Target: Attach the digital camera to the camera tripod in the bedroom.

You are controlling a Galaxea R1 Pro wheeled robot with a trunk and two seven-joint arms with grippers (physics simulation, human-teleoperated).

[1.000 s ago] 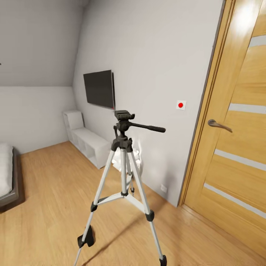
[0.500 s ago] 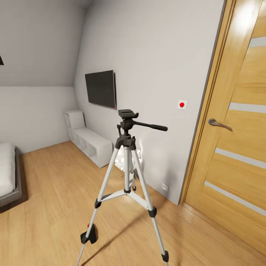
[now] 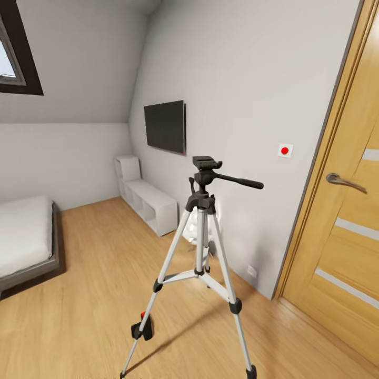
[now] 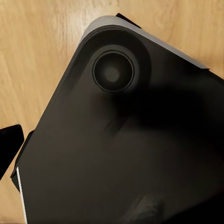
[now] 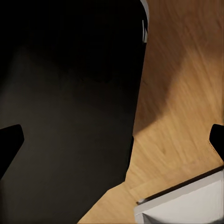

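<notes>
Two dark fingertips [image 5: 10,140] of the right gripper [image 5: 112,140] sat at opposite edges of its wrist view, the jaws spread wide with nothing between them, above the robot's dark base [image 5: 65,112] and the wood floor [image 3: 95,273]. On the left gripper [image 4: 112,149] just one fingertip [image 4: 9,142] showed, so I cannot tell how its jaws stood.

Nearest in the head view, a small black object with a red spot, apparently the digital camera [image 3: 142,328], lay on the floor just beside the camera tripod's [image 3: 202,237] near left leg. The tripod stood upright on spread legs, its top plate bare and its pan handle [image 3: 239,181] pointing toward the wooden door [image 3: 347,252]. Farther back were the white cube shelves [image 3: 150,202] along the wall, the low bed [image 3: 26,237] at the left, a dark wall screen [image 3: 166,126] and a red-dotted switch [image 3: 285,150].

Against half a second before, the whole picture had slid rightward, a camera turn: more bed showed, and a dark-framed skylight [image 3: 16,58] had entered at the upper left.
</notes>
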